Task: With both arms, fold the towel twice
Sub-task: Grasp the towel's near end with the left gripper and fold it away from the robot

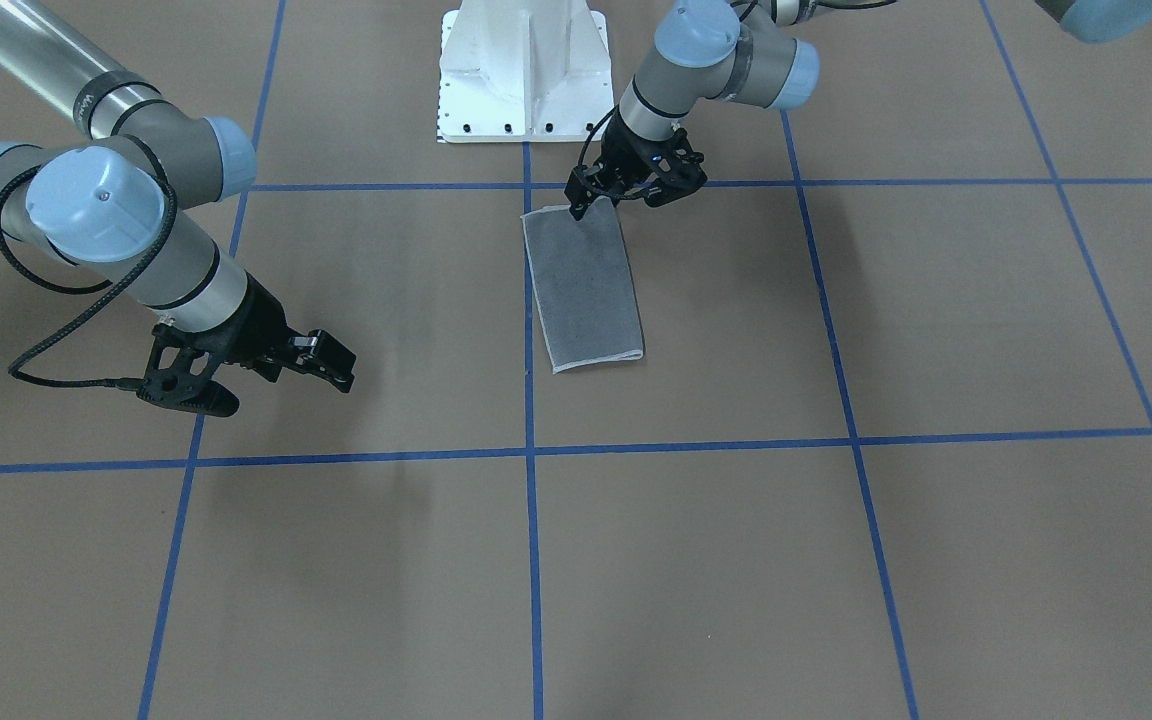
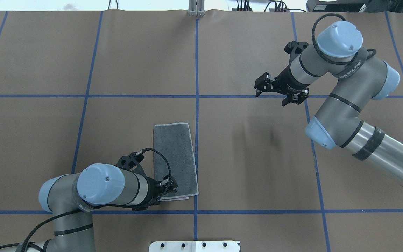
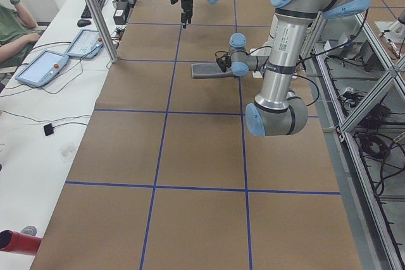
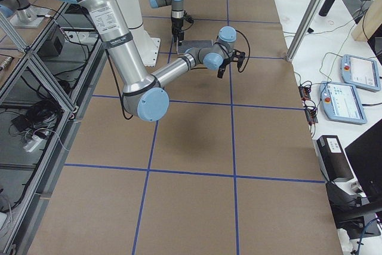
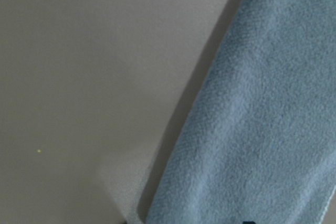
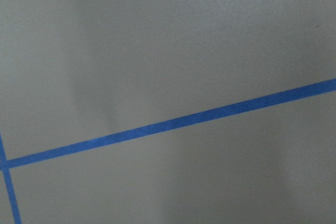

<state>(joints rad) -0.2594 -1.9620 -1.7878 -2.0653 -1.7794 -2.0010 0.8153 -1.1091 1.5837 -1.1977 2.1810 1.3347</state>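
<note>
A brown paper-covered desk (image 1: 736, 560) ruled into squares by blue tape lines (image 1: 529, 500) fills the scene, with the robot's white pedestal base (image 1: 523, 70) at its edge. The towel (image 1: 586, 290) lies a little out from that base and slightly to the robot's left of it. It is already folded once into a narrow strip, dark grey face up, with its long side running away from the base.

The left fingers (image 1: 584, 198) sit at the towel corner nearest the base and are closing on it. That corner still lies on the desk between them, and the left wrist view shows cloth with a shadow beneath. A thin pink sliver (image 2: 178, 198) peeks out at that same end, so the two layers do not look perfectly aligned.

The right fingers (image 1: 331, 362) are spread apart and empty. They hang above bare desk, farther from the base than the towel's far end and well off to the robot's right of it.

The second fold looks barely begun, and the risk lies in the coming one-sided hold. If the left arm (image 1: 706, 70) lifts alone, the strip may pivot and land skewed. A pinch on only the top layer could peel the first fold open. The right arm (image 1: 136, 230) may also nudge the free end as it approaches.
</note>
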